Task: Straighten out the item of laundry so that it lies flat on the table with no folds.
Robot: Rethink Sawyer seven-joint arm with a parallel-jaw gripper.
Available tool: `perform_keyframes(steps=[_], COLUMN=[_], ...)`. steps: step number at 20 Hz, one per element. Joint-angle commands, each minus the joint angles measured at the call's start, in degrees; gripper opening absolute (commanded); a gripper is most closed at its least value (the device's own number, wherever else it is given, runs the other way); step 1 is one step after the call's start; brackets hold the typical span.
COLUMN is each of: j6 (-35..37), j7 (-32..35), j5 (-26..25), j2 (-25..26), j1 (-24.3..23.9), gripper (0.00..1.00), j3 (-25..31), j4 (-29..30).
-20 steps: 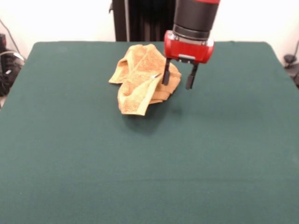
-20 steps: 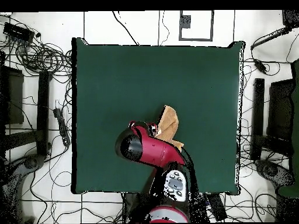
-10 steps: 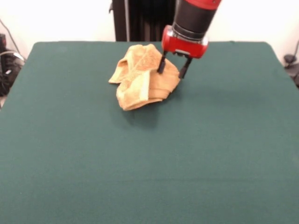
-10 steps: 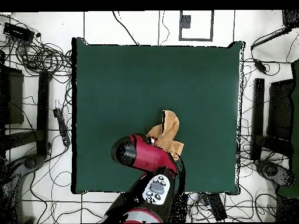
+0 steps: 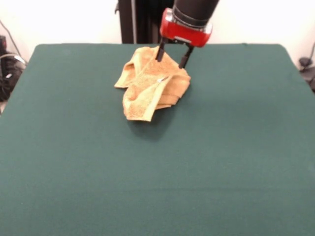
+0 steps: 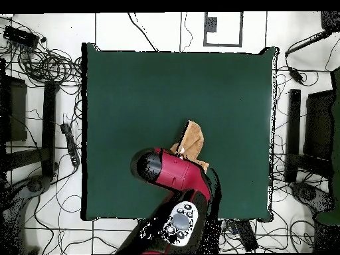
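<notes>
You've got the gripper (image 5: pixel 171 56) w/ jaws apart and empty, poised just over the far edge of the bunched towel (image 5: pixel 150 82), prob. lining up a grab to unfold it on the table (image 5: pixel 221 147).

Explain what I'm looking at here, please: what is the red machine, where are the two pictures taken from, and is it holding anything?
The red and black machine is a robot arm ending in a two-fingered claw. One picture looks across the green table toward the robot; the other looks straight down from above. On the table lies one crumpled orange-tan towel, bunched in folds near the robot's side. The claw is open, its fingers apart above the towel's far edge, and it holds nothing.
</notes>
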Motion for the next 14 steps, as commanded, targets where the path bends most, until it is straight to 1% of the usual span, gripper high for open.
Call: perform_keyframes(steps=[1, 3, 5, 6, 7, 9, 11, 13, 14], j6=[-4.0, -11.3, -16.7, -18.0, -19.2, -19.6, -19.5, -17.2, -16.3], j7=[12.0, 11.9, 10.8, 10.4, 9.5, 9.4, 9.9, 10.5, 10.6], j5=[2.2, 2.2, 1.1, 0.5, -0.3, -0.9, -1.3, -0.5, -0.2], j2=[0.9, 2.5, 2.5, 2.3, 1.5, 0.9, 0.6, 1.6, 2.2], j1=[-2.7, -5.3, -8.3, -9.4, -11.4, -12.7, -12.4, -8.6, -7.5], gripper=[1.00, 1.00, 1.00, 1.00, 1.00, 1.00, 1.00, 1.00, 1.00], j3=[6.4, 10.8, 15.5, 17.1, 20.1, 22.0, 21.2, 15.2, 13.4], j4=[-3.3, -2.9, -2.2, -1.8, -0.9, 0.0, 0.3, -1.2, -1.6])
